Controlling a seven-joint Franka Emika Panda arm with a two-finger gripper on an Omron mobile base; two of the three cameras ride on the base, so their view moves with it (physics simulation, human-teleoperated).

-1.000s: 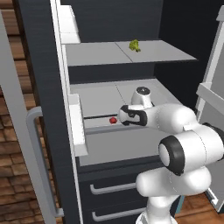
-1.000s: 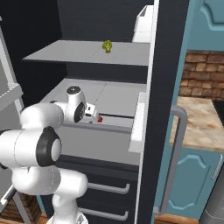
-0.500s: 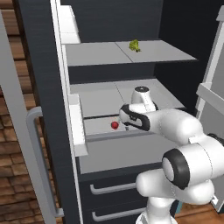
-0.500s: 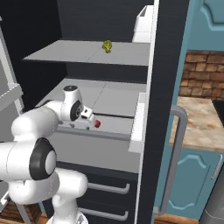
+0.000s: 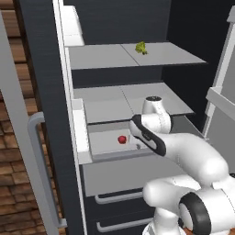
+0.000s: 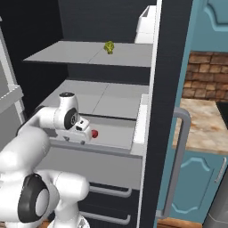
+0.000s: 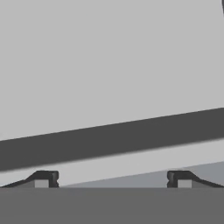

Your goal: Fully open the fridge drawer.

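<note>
The fridge drawer (image 5: 133, 176) (image 6: 93, 162), a wide light-grey box with a flat front, stands pulled out below the lower shelf. A small red ball (image 5: 122, 139) (image 6: 94, 133) lies on its floor. My gripper (image 5: 139, 143) (image 6: 73, 137) reaches down into the drawer just behind its front wall, to the right of the ball. In the hand view the gripper (image 7: 112, 179) has its two tips far apart with nothing between them. A grey surface crossed by a dark band lies close ahead of them.
A green item (image 5: 141, 47) (image 6: 109, 46) sits on the upper shelf. Dark drawers with silver bar handles (image 5: 119, 197) (image 6: 107, 191) lie below the grey drawer. The open fridge door and its handle (image 5: 39, 174) (image 6: 178, 164) flank the opening. My own arm crowds the drawer's near side.
The drawer has slid further out toward me, with my hand drawing back along with it. The red ball sits further forward with the drawer.
</note>
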